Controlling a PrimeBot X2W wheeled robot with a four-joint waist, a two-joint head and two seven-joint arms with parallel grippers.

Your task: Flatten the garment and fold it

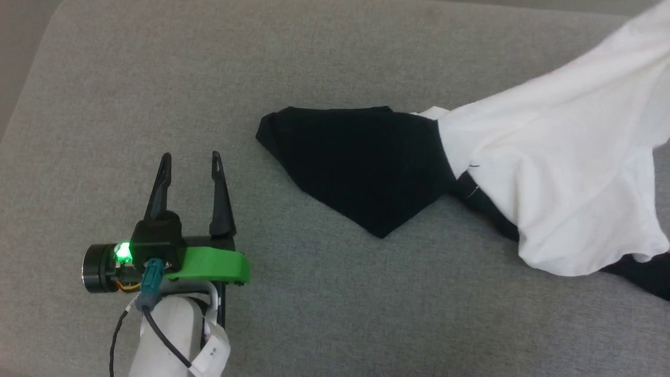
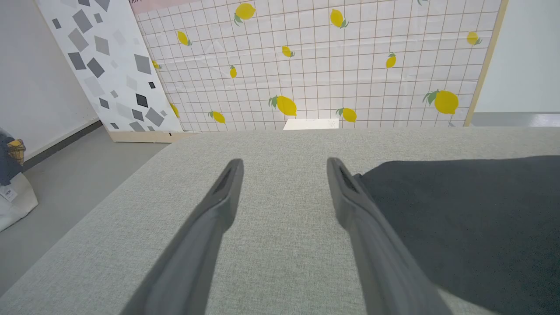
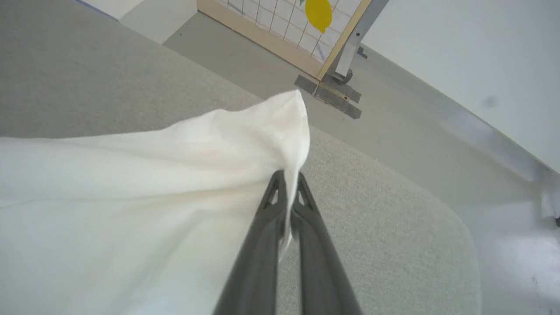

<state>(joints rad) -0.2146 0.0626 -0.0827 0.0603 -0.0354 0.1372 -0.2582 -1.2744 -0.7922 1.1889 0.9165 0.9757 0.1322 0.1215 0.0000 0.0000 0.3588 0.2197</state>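
The garment (image 1: pixel 555 157), a white T-shirt with black sleeves, lies at the right of the grey cushion (image 1: pixel 157 78). One black sleeve (image 1: pixel 366 162) is spread flat toward the middle, while the white body rises up and off to the right. My left gripper (image 1: pixel 191 157) stands open over bare cushion, left of that sleeve. Along its fingers, in the left wrist view, my left gripper (image 2: pixel 284 164) has the black sleeve (image 2: pixel 472 218) just to its right. My right gripper (image 3: pixel 288 177) is shut on a lifted white edge of the garment (image 3: pixel 175 175).
A lemon-print grid panel (image 2: pixel 328 65) and a grey-speckled white board (image 2: pixel 109 57) stand beyond the cushion's far edge. Grey floor (image 2: pixel 65 183) lies to the left, with a pale bag (image 2: pixel 13 197) on it. The cushion's rounded corner (image 3: pixel 455 227) shows beyond the right gripper.
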